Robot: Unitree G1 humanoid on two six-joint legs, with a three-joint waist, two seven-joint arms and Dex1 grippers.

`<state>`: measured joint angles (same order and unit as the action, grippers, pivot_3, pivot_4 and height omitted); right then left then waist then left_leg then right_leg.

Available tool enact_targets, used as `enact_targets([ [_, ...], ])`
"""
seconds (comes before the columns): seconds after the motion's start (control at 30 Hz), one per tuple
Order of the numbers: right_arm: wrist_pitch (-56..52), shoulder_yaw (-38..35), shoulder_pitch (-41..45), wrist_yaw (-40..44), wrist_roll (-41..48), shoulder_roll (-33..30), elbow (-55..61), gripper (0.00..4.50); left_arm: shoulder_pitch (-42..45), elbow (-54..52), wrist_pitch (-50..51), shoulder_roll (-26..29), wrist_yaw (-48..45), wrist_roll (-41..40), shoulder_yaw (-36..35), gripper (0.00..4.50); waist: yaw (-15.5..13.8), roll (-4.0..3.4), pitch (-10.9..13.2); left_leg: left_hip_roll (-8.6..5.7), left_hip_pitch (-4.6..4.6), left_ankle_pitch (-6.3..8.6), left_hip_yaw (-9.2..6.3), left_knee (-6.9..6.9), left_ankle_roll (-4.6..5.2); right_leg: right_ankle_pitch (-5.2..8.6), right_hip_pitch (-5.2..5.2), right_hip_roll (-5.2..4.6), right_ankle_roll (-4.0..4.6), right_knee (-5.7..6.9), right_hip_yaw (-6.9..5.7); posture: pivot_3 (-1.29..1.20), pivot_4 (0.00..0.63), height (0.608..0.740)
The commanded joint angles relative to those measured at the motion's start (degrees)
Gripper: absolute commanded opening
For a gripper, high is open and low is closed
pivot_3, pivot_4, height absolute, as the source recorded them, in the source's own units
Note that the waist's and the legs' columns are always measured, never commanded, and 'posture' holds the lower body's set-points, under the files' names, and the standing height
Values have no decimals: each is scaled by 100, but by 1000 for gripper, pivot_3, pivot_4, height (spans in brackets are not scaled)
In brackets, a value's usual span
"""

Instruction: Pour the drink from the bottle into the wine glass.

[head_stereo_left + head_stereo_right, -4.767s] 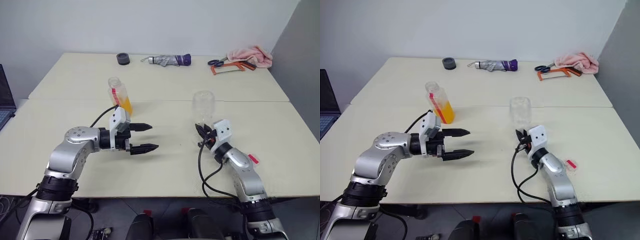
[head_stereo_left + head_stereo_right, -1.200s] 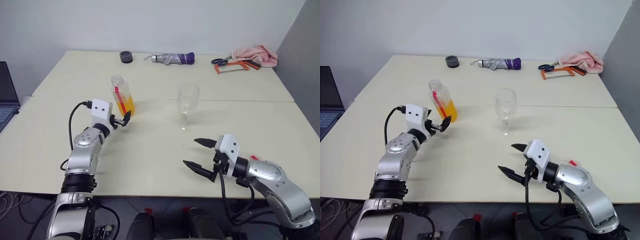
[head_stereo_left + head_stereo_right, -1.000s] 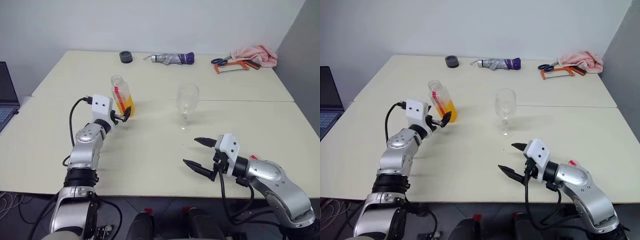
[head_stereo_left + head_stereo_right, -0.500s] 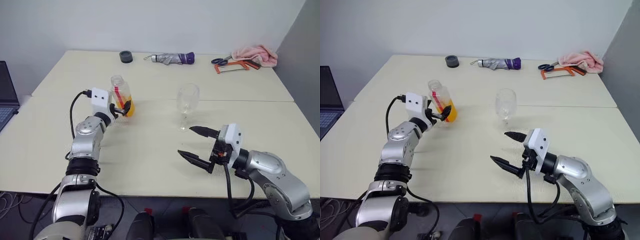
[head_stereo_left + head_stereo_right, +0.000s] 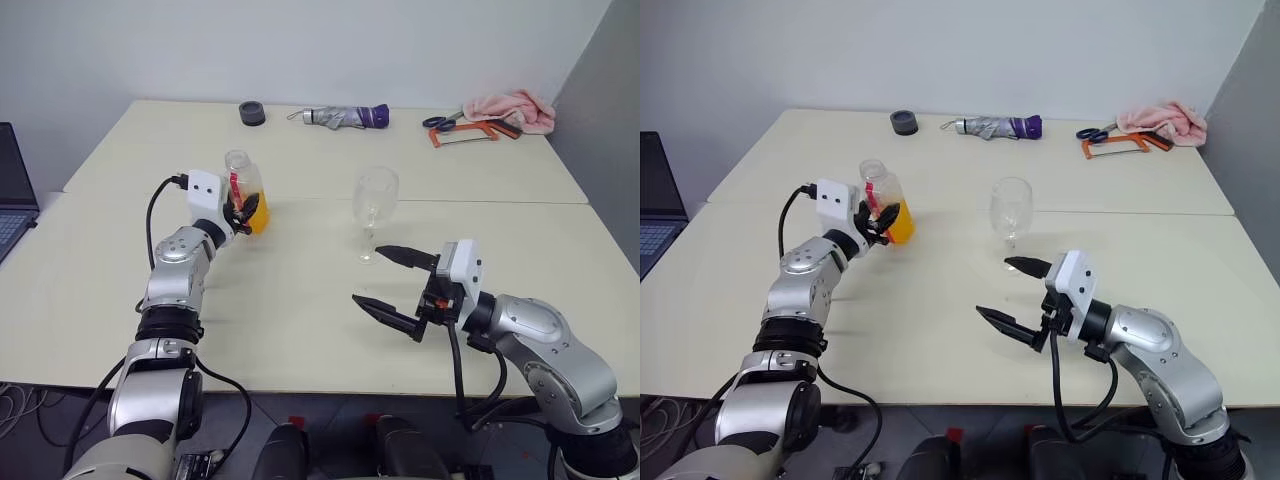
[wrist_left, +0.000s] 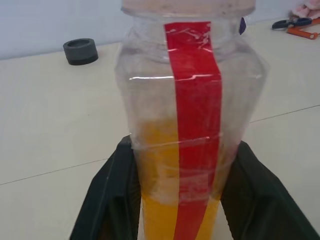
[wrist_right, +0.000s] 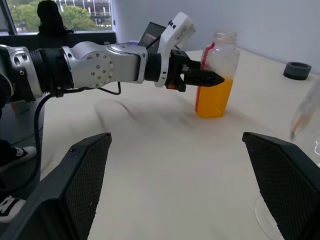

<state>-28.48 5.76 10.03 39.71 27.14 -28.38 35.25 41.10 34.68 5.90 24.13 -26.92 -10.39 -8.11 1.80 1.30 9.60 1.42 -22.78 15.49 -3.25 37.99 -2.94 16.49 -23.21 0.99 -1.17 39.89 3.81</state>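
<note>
While your left gripper (image 5: 243,209) now pinches the small clear plastic bottle (image 5: 243,190) of orange drink (image 5: 257,215) (a second ago its fingers stood spread), the bottle stands upright near the seam of the cream table (image 5: 300,300). The clear stemmed wine glass (image 5: 375,211) stands well apart, bare tabletop between them. Your right gripper (image 5: 392,288) has risen, fingers spread, just before the glass.

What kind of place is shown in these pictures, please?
Probably an office or lab room set up for robot trials: plain pale tables pushed together against a bare wall, a laptop at one side, and unrelated props along the far edge, such as a folded umbrella and scissors.
</note>
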Motion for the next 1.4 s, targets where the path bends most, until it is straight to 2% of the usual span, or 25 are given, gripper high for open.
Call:
enact_targets([
  [0.03,94,-153,-39,-269,-122,-13,316,4500,135,-884,36,-54,-289,44,308,1690,-2,3,2,1,-2,0,-1,1,0,0,0,-1,0,0,-1,0,150,740],
  [0.13,55,-252,-79,-558,-158,68,418,4500,267,-1326,136,-86,-461,128,574,1690,-19,6,3,3,-8,-1,-6,2,-1,0,-2,-5,0,-1,-3,0,150,740],
  [0.33,-36,-603,-138,-1136,-37,271,637,4500,738,-1488,-562,24,-838,697,1171,1690,-14,7,4,-7,-7,-1,-3,2,-1,0,-2,-4,0,-1,0,0,150,740],
  [0.5,-211,-909,-43,-1372,202,326,646,4500,1119,-1047,-1623,108,-883,1243,1491,1690,12,6,4,-2,-1,0,2,-2,0,0,-2,3,0,-1,7,0,150,740],
  [0.73,-800,-1123,351,-2076,178,426,459,4500,1719,171,-3131,185,-583,2028,1834,1690,3,7,4,-5,-4,0,2,-1,1,0,-2,3,0,-1,7,0,150,740],
  [1.0,-717,-974,430,-2077,59,435,427,4500,2219,1077,-4245,209,176,2902,2122,1690,-2,7,5,-9,-12,1,1,-2,2,0,-6,0,0,-8,4,0,150,740],
  [1.27,-385,-981,114,-1578,287,359,565,4500,2542,1605,-4824,282,787,3508,2349,1689,2,8,5,-10,-13,1,1,-3,3,0,-6,0,0,-8,3,0,150,740],
  [1.4,-498,-1216,-13,-1457,554,242,655,4500,2743,1854,-5043,360,1145,3865,2498,1689,2,9,6,-10,-12,1,1,-3,3,0,-6,0,0,-6,3,0,150,740],
])
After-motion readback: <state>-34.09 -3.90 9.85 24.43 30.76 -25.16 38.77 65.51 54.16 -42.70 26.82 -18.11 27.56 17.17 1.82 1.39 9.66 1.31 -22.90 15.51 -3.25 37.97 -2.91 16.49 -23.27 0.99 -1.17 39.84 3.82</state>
